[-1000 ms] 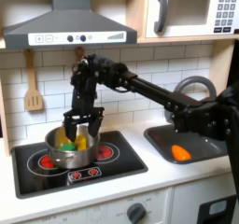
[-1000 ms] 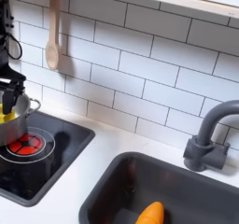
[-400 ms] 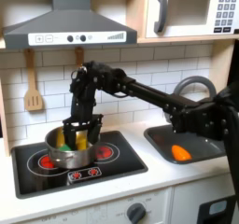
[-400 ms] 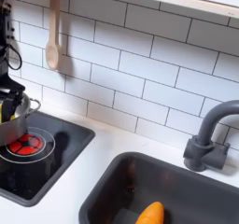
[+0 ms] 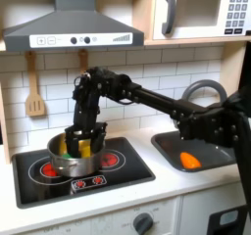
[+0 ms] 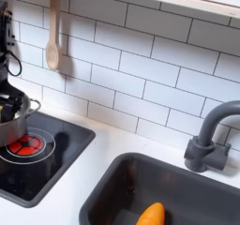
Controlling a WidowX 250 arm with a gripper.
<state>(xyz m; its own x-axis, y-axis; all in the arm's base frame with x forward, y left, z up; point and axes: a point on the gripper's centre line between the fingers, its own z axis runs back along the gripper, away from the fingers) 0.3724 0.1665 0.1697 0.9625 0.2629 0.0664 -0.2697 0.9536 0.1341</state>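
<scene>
A metal pot [image 5: 69, 164] stands between the two burners of the toy stove [image 5: 118, 170]. Something yellow and something green lie inside it. My gripper [image 5: 83, 141] points straight down into the pot, fingers spread apart on either side of the contents, and I see nothing clamped between them. In the second exterior view the pot [image 6: 11, 127] sits at the left edge with the gripper [image 6: 8, 102] dipping into its mouth. What the fingertips touch is hidden by the pot wall.
An orange carrot [image 5: 189, 161] lies in the sink [image 5: 216, 151], also seen as carrot [image 6: 150, 215] below the grey faucet [image 6: 211, 135]. A wooden spatula [image 5: 35, 97] hangs on the tiled wall. A red burner [image 6: 23, 146] lies beside the pot.
The gripper has come further down inside the pot. The pot and carrot have stayed put.
</scene>
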